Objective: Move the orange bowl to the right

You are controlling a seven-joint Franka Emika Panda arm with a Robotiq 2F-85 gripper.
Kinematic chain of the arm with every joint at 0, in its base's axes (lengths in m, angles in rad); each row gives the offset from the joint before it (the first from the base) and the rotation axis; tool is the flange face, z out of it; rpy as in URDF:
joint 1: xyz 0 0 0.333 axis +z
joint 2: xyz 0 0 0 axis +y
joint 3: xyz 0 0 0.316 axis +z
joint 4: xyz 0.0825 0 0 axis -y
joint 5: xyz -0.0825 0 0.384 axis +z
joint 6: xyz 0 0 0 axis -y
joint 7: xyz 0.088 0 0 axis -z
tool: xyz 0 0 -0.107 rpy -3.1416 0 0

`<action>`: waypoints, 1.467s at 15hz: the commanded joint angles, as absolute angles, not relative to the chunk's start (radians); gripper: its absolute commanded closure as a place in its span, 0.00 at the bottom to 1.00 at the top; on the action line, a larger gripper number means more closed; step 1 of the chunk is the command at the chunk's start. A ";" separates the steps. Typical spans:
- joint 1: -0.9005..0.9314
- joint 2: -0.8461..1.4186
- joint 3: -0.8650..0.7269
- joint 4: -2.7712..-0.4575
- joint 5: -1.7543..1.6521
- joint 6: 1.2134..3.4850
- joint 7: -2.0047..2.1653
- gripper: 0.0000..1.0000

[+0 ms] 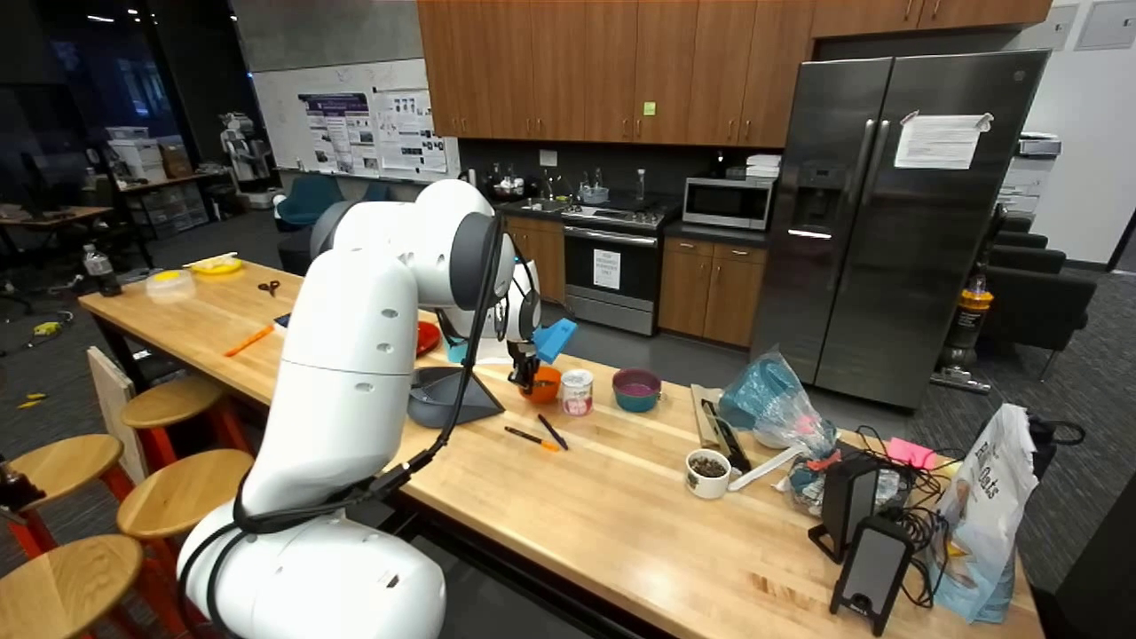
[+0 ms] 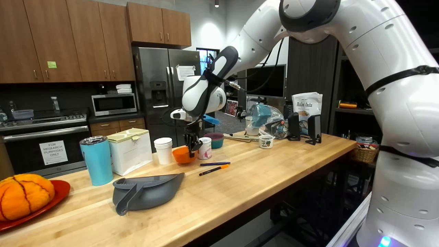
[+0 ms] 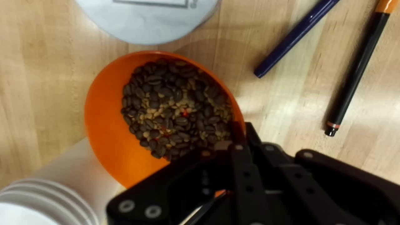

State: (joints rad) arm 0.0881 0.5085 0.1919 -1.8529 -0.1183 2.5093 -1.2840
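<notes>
One red dish [image 2: 64, 193] bearing an orange pumpkin-shaped thing [image 2: 25, 195] sits farthest left on the worktop [image 2: 247, 178] in an exterior view, partly cut off. Next come a blue tumbler [image 2: 96, 161] and a white box [image 2: 132, 154], close together near the back edge, with a gray dustpan [image 2: 151, 195] in front of them, its lip pointing right. Past the box stands a stack of paper cups [image 2: 164, 151]. Just beside it, also toward the back edge, is the orange bowl [image 2: 180, 156], holding dark beans [image 3: 193, 125] and paler grains [image 3: 151, 116]. The gripper [image 3: 243, 134] pinches the bowl's rim, its fingers nearly together, one inside the wall and one outside; whether the base touches the wood I cannot tell. Close on the bowl's right stands a white can [image 2: 205, 149], with little room between, and beyond it a purple-and-teal bowl [image 2: 217, 141]. In front of the can lie a dark blue pen [image 2: 215, 164] and a black-and-orange marker [image 2: 213, 170], with a broad strip of wood between them and the front edge. A wider stretch of wood reaches rightward to a white pot [image 2: 266, 141]. Behind and right of the pot, a plastic bag [image 2: 274, 111] takes up room. Two black speakers [image 2: 314, 128] and an oats bag [image 2: 307, 103] stand at the right end.
</notes>
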 commanded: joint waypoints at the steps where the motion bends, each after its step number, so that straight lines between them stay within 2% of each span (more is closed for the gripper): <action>1: 0.108 0.395 0.176 -1.928 -0.162 2.509 -1.209 0.99; 10: 0.126 0.182 0.169 -2.054 -0.250 2.503 -1.050 0.99; 22: 0.096 -0.069 0.107 -2.350 -0.270 2.525 -0.675 0.99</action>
State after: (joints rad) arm 0.1031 0.0152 0.1187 -2.2534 -0.2545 2.5078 -0.7666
